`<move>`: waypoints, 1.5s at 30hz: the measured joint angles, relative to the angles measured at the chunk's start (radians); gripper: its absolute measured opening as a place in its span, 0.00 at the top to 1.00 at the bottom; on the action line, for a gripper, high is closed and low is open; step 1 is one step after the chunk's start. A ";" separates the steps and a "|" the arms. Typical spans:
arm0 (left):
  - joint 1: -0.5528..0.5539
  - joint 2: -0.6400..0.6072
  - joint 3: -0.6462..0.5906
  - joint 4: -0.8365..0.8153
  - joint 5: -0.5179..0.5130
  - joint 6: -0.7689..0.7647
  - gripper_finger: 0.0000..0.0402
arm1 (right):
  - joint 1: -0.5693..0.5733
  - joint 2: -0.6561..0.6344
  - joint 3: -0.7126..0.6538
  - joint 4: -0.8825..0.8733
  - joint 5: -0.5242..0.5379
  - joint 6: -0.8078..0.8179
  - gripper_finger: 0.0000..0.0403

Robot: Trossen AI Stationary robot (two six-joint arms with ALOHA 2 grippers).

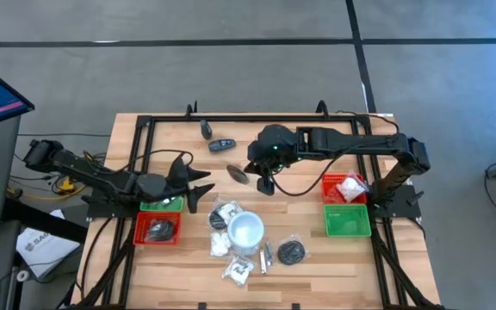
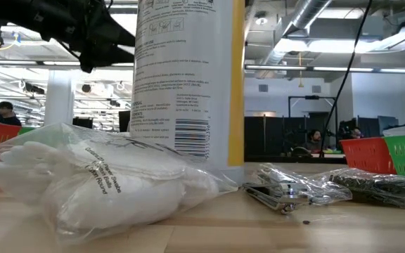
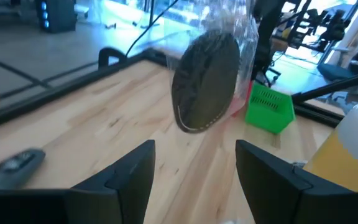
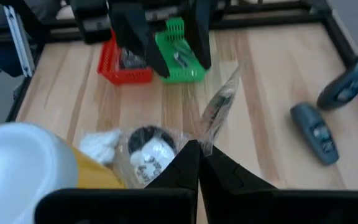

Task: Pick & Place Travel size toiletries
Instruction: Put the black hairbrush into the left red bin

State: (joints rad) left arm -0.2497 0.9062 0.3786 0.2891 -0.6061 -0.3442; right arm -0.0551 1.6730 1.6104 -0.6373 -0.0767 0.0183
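Observation:
My right gripper hangs over the middle of the table, shut on a black round disc in a clear wrapper. In the left wrist view that disc hangs in front of my open left gripper, which waits near the left trays. More toiletries lie around the white bottle: white wrapped pieces, another black disc and silvery sticks. Two dark oblong pieces rest flat near the far edge. My right gripper pinches the clear wrapper's edge between its two shut fingers, beside the disc rather than on it. The disc hangs in the wrapper and appears lifted off the table, standing roughly on edge.
A green tray and a red tray with a dark item sit on the left. On the right, a red tray holds a white wrapped piece, with a green tray beside it. Black frame rails border the table.

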 joint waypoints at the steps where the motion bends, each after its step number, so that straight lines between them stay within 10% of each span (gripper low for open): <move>1: 0.000 0.000 0.000 0.013 0.000 0.012 0.47 | 0.000 0.000 0.013 -0.001 0.000 -0.002 1.00; 16: 0.034 0.000 0.000 0.282 0.011 0.215 0.47 | 0.028 0.000 0.150 -0.040 0.000 -0.068 1.00; 45: 0.370 0.269 0.000 0.657 0.715 0.206 0.47 | 0.042 0.000 0.201 -0.055 -0.001 -0.107 1.00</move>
State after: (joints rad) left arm 0.1207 1.1756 0.3786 0.9456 0.1092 -0.1383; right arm -0.0132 1.6733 1.8118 -0.6922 -0.0776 -0.0887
